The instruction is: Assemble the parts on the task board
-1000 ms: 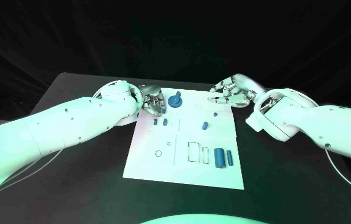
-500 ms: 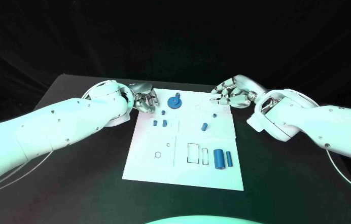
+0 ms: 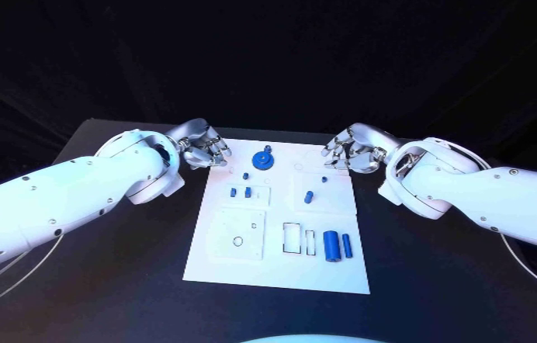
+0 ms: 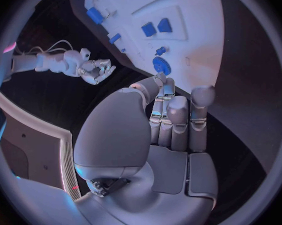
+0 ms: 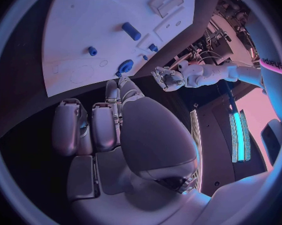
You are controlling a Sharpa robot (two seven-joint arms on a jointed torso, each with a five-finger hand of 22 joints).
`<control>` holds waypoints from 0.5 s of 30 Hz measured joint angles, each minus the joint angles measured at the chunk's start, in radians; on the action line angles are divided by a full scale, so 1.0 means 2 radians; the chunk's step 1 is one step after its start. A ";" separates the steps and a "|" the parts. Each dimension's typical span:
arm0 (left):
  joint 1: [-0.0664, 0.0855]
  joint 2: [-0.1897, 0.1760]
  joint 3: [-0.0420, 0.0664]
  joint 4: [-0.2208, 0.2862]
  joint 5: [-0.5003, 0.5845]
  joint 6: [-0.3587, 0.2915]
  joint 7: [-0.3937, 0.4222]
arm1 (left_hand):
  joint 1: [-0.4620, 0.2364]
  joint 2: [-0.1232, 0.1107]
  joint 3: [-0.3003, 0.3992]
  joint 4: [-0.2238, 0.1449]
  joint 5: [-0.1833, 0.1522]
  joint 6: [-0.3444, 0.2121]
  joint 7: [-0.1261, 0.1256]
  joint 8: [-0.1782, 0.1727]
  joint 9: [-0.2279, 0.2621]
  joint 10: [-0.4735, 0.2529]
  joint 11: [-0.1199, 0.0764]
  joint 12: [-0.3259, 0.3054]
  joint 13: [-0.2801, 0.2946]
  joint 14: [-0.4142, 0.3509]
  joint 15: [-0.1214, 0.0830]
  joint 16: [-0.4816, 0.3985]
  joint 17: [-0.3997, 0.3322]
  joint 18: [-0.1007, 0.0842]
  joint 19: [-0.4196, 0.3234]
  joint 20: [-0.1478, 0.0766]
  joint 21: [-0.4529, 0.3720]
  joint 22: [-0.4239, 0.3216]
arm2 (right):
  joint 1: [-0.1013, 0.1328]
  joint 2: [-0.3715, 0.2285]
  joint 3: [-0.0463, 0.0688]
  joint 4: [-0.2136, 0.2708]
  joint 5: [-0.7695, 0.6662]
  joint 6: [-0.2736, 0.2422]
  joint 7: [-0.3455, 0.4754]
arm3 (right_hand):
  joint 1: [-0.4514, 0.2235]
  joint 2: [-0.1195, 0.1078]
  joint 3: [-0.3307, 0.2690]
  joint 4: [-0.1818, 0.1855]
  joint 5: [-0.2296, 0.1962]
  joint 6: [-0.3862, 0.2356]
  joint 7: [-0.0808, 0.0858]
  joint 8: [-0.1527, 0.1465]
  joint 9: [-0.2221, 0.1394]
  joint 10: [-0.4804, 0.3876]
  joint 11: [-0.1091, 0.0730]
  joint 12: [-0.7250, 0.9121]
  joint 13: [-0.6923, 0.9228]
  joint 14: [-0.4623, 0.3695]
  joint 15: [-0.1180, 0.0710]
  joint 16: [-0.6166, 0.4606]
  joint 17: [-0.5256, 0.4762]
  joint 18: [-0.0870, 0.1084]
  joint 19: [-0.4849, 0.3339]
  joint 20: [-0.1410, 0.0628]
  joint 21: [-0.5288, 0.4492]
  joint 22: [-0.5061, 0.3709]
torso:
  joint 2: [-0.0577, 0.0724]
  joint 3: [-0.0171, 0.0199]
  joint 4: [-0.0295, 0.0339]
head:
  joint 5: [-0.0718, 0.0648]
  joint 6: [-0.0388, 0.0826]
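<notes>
We see both hands empty, fingers together: left hand (image 3: 202, 144) and right hand (image 3: 351, 150) flank the task board's (image 3: 278, 269) far end; the round blue part (image 3: 263, 159) stands between them, nearer our left.

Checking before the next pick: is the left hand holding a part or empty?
Empty. The left hand shows bare palm and fingers, with nothing between them, beside the task board.

no readable text, labels, brands or numbers on the task board (image 3: 280, 261), parts unmarked
</notes>
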 measured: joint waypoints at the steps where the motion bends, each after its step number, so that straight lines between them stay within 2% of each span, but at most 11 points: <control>1: 0.000 -0.006 0.000 0.006 0.027 -0.007 0.008 | 0.000 0.000 -0.001 -0.001 0.000 0.000 0.000 0.000 -0.001 -0.004 0.001 0.004 0.002 -0.008 0.001 -0.013 -0.017 0.000 -0.010 0.001 -0.016 -0.019 | -0.001 0.000 0.000 0.000 -0.015 0.006 -0.007 | 0.003 -0.003 0.008 0.004 -0.003 0.005 0.000 -0.004 -0.003 0.003 0.000 -0.030 -0.024 0.000 0.000 0.000 0.001 0.000 0.003 0.003 0.004 0.000 | 0.000 0.0000 0.0000 | -0.003 0.000; 3: 0.000 -0.018 0.000 0.018 0.094 -0.019 0.027 | -0.002 0.002 -0.003 -0.003 0.000 0.000 0.000 0.000 -0.002 -0.009 0.003 0.009 0.005 -0.018 0.002 -0.027 -0.038 0.001 -0.021 0.002 -0.036 -0.040 | -0.003 0.000 0.000 0.001 -0.051 0.021 -0.025 | 0.000 -0.009 0.013 0.009 -0.008 0.008 0.000 -0.008 -0.005 0.004 0.001 -0.058 -0.046 0.000 0.000 0.000 0.002 0.000 0.004 0.004 0.007 0.000 | 0.000 -0.0001 0.0003 | -0.010 0.000; 4: 0.000 -0.022 0.000 0.024 0.124 -0.022 0.037 | -0.003 0.003 -0.006 -0.004 0.000 0.000 0.000 0.000 -0.003 -0.013 0.004 0.012 0.008 -0.027 0.002 -0.040 -0.055 0.009 -0.030 0.003 -0.053 -0.058 | -0.004 0.000 0.000 0.001 -0.066 0.027 -0.032 | -0.003 -0.014 0.016 0.012 -0.012 0.008 0.000 -0.011 -0.006 0.005 0.001 -0.074 -0.059 0.000 0.000 0.002 0.004 0.000 0.004 0.004 0.008 0.000 | 0.000 -0.0003 0.0004 | -0.012 0.001; 8: -0.001 -0.039 -0.001 0.047 0.235 -0.027 0.074 | -0.006 0.006 -0.014 -0.004 0.000 -0.002 0.002 0.000 -0.004 -0.019 0.004 0.017 0.012 -0.040 0.005 -0.061 -0.083 0.009 -0.043 0.005 -0.080 -0.087 | -0.009 0.005 -0.001 -0.001 -0.120 0.049 -0.059 | -0.009 -0.024 0.022 0.018 -0.016 0.008 0.000 -0.018 -0.011 0.008 0.005 -0.101 -0.082 0.000 0.004 0.003 0.004 0.000 0.006 0.006 0.008 0.000 | 0.000 -0.0012 0.0007 | -0.019 0.001; 11: -0.002 -0.047 -0.001 0.062 0.309 -0.026 0.102 | -0.006 0.009 -0.018 -0.004 0.000 -0.002 0.002 0.000 -0.005 -0.023 0.005 0.023 0.014 -0.045 0.005 -0.071 -0.098 0.009 -0.047 0.005 -0.096 -0.102 | -0.013 0.010 -0.001 -0.002 -0.157 0.059 -0.076 | -0.011 -0.032 0.025 0.021 -0.018 0.008 0.000 -0.024 -0.014 0.005 0.007 -0.117 -0.097 -0.001 0.005 0.003 0.004 0.000 0.008 0.008 0.008 0.000 | 0.000 -0.0018 0.0011 | -0.022 0.001; 15: -0.002 -0.053 -0.002 0.076 0.374 -0.023 0.128 | -0.006 0.010 -0.021 -0.004 0.000 -0.002 0.002 0.000 -0.005 -0.026 0.006 0.025 0.016 -0.049 0.005 -0.073 -0.103 0.009 -0.047 0.005 -0.098 -0.106 | -0.016 0.017 -0.001 -0.004 -0.189 0.067 -0.091 | -0.012 -0.038 0.027 0.023 -0.018 0.010 0.002 -0.027 -0.017 0.004 0.012 -0.130 -0.110 0.000 0.007 0.003 0.004 0.000 0.008 0.008 0.008 0.000 | 0.000 -0.0020 0.0020 | -0.024 0.001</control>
